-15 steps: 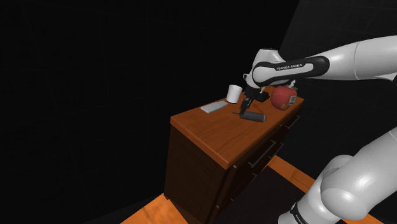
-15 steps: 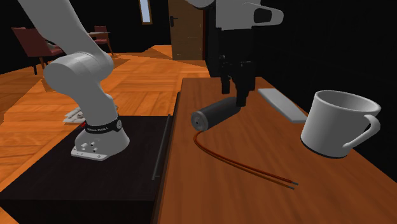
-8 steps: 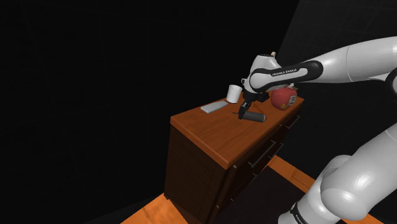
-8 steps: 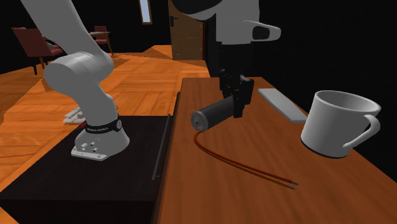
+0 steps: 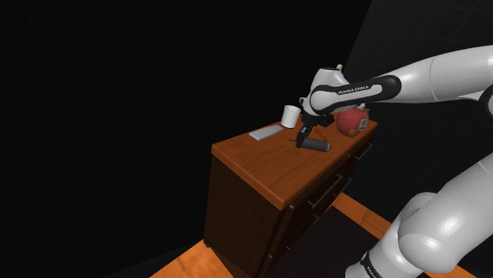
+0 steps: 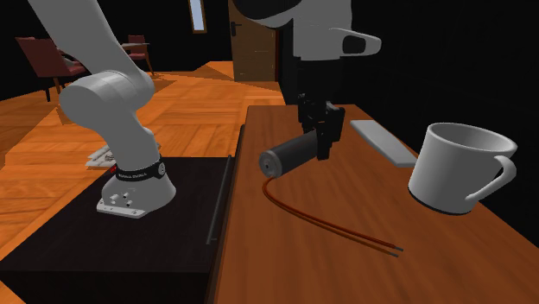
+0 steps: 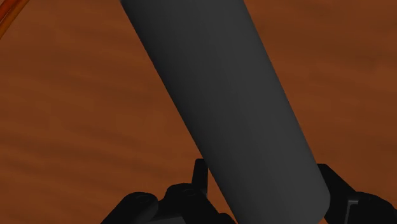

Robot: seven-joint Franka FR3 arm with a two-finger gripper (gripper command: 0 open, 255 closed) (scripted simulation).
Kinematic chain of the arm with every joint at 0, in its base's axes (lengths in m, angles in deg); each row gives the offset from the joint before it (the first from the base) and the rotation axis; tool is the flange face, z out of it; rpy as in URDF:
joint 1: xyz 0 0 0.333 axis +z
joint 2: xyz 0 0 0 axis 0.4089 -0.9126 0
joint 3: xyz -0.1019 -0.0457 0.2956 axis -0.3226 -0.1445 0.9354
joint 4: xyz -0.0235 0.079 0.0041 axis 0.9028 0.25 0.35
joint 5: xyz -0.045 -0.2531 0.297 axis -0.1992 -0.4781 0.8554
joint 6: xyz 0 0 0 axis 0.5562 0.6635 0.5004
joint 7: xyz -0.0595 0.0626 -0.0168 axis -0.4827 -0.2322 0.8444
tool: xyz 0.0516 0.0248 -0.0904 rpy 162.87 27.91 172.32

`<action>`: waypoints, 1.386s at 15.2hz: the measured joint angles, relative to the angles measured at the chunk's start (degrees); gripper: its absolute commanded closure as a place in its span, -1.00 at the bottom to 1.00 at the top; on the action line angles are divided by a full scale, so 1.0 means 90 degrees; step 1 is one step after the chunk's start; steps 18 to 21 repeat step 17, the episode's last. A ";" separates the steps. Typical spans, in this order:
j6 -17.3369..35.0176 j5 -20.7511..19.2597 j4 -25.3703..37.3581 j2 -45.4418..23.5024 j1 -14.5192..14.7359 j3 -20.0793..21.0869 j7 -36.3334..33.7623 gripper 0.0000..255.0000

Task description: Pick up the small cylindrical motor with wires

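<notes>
A dark grey cylindrical motor (image 5: 316, 145) (image 6: 289, 154) (image 7: 222, 95) lies on its side on the brown wooden cabinet top (image 5: 261, 162) (image 6: 285, 259). Two thin red-orange wires (image 6: 332, 223) trail from its end across the wood. My black gripper (image 5: 302, 140) (image 6: 318, 138) (image 7: 264, 181) points down over the motor's far end. In the wrist view one finger presses each side of the cylinder, so the gripper is shut on the motor, which still rests on the wood.
A white mug (image 5: 291, 115) (image 6: 458, 168) stands close to the motor. A flat grey slab (image 5: 265, 133) (image 6: 380, 141) lies beside it. A red round object (image 5: 351, 120) sits at the cabinet's back corner. Drawers with handles front the cabinet (image 5: 316, 197).
Over the first half second the gripper came down onto the motor's end and its fingers settled against it. Since then nothing has visibly moved.
</notes>
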 measured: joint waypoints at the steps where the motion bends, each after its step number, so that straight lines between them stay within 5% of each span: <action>1: -0.0008 0.0003 0.0008 -0.0005 0.0000 0.0000 0.0002 1.00; 21: -0.1293 -0.0023 0.0916 0.0371 0.0014 0.0091 0.0004 1.00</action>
